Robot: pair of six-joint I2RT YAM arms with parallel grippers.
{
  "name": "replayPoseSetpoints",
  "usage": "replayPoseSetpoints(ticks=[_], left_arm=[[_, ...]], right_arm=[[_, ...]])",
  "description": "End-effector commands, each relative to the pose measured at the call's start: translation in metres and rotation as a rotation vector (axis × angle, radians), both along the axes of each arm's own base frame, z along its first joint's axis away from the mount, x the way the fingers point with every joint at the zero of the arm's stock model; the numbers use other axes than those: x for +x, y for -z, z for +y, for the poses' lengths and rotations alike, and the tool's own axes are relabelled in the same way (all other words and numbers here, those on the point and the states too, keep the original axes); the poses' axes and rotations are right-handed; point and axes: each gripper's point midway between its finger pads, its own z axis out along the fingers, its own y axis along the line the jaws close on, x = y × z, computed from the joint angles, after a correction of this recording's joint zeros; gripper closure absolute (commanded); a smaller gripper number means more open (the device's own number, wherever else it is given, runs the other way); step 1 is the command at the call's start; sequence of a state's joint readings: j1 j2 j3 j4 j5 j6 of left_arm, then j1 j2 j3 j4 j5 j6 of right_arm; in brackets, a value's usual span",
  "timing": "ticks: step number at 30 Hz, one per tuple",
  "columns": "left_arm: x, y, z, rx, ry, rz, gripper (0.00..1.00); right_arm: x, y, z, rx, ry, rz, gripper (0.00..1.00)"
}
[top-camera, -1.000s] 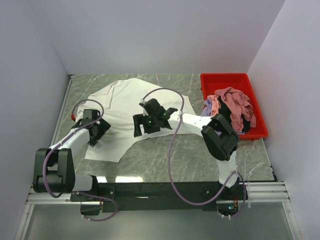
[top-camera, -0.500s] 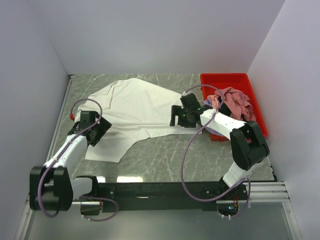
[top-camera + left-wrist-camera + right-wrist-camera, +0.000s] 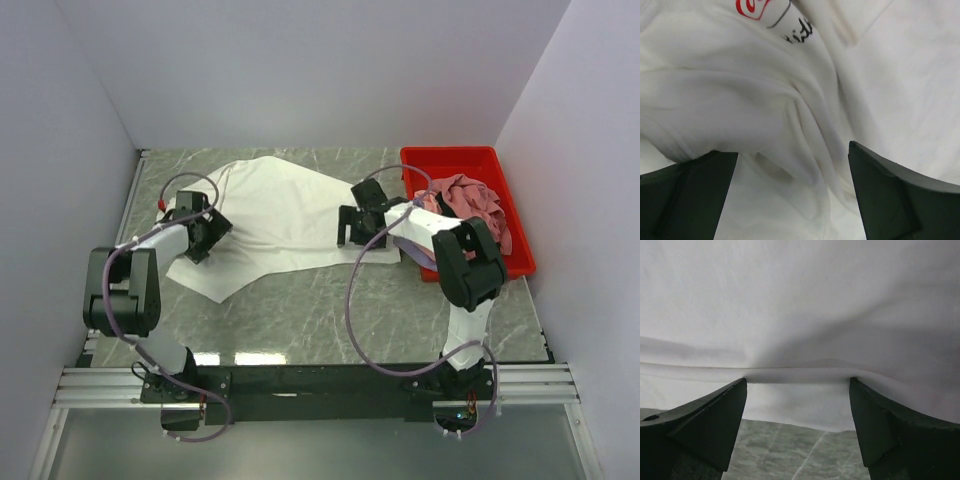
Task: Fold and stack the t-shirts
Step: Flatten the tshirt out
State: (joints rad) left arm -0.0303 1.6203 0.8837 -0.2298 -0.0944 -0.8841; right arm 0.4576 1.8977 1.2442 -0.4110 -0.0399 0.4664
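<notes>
A white t-shirt [image 3: 280, 215] lies spread and wrinkled across the marble table. Its red print [image 3: 752, 7] and black writing show at the top of the left wrist view. My left gripper [image 3: 203, 238] hovers open over the shirt's left part; its fingers [image 3: 685, 195] straddle rumpled white folds and hold nothing [image 3: 792, 150]. My right gripper [image 3: 352, 228] is open at the shirt's right edge. In its wrist view a raised fold of the white t-shirt [image 3: 800, 315] runs between the two fingertips [image 3: 797, 380], with bare table below. More t-shirts, a pink one [image 3: 470, 200] on top, are heaped in the bin.
A red plastic bin [image 3: 450, 153] stands at the far right of the table, close behind my right arm. White walls enclose the table on three sides. Bare marble [image 3: 300, 320] lies between the shirt and the arm bases.
My right gripper swung from the shirt's middle to its right edge by the bin. My left gripper moved farther onto the shirt's left part. The shirt's near left corner has drawn in.
</notes>
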Motion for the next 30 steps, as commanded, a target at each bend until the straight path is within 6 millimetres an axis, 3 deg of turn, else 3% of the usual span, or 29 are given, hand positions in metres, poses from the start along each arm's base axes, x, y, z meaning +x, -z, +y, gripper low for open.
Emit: replayPoseSetpoints(ticks=[1, 4, 5, 9, 10, 11, 13, 14, 15, 16, 17, 19, 20, 24, 27, 30], left_arm=[[0.015, 0.023, 0.007, 0.008, 0.016, 0.043, 0.01], [0.036, 0.026, 0.008, 0.013, 0.035, 0.066, 0.00], [0.047, 0.019, 0.006, 0.008, 0.042, 0.049, 0.01], [0.053, -0.008, 0.005, 0.003, 0.046, 0.006, 0.01], [0.052, -0.025, 0.006, 0.008, 0.037, -0.028, 0.01], [0.041, -0.026, 0.007, 0.013, 0.029, -0.013, 0.01], [0.028, -0.036, 0.014, 0.035, -0.002, -0.032, 0.00], [0.011, -0.045, 0.016, 0.042, -0.018, -0.046, 0.01], [0.003, -0.049, 0.022, 0.057, -0.055, -0.055, 0.00], [-0.006, -0.065, 0.024, 0.059, -0.078, -0.099, 0.00], [-0.024, -0.053, 0.035, 0.063, -0.125, -0.067, 0.01], [-0.044, -0.058, 0.043, 0.070, -0.190, -0.081, 0.01], [-0.060, -0.047, 0.048, 0.078, -0.219, -0.045, 0.01], [-0.098, -0.032, 0.066, 0.109, -0.358, -0.003, 0.01], [-0.106, -0.023, 0.077, 0.102, -0.412, 0.001, 0.01], [-0.102, -0.018, 0.087, 0.108, -0.440, 0.000, 0.01]], right_arm=[[0.023, 0.009, 0.000, -0.009, 0.029, 0.004, 0.11], [0.038, 0.006, 0.002, -0.013, 0.037, -0.004, 0.11], [0.042, 0.002, 0.002, -0.016, 0.039, -0.014, 0.12], [0.052, -0.031, 0.009, 0.018, 0.039, -0.066, 0.11], [0.050, -0.037, 0.007, 0.023, 0.041, -0.077, 0.12], [0.051, -0.057, 0.008, 0.045, 0.046, -0.122, 0.12], [0.044, -0.070, 0.002, 0.051, 0.060, -0.156, 0.11], [0.042, -0.092, 0.000, 0.073, 0.066, -0.201, 0.11], [0.042, -0.099, -0.011, 0.040, 0.104, -0.235, 0.11], [0.036, -0.100, -0.017, 0.029, 0.123, -0.241, 0.10], [0.033, -0.117, -0.022, 0.035, 0.138, -0.279, 0.09], [0.025, -0.120, -0.037, -0.003, 0.182, -0.301, 0.08], [0.022, -0.131, -0.043, 0.001, 0.201, -0.333, 0.07], [0.009, -0.132, -0.060, -0.009, 0.268, -0.361, 0.05], [0.002, -0.128, -0.063, 0.002, 0.275, -0.356, 0.05], [-0.002, -0.124, -0.065, -0.005, 0.265, -0.348, 0.04]])
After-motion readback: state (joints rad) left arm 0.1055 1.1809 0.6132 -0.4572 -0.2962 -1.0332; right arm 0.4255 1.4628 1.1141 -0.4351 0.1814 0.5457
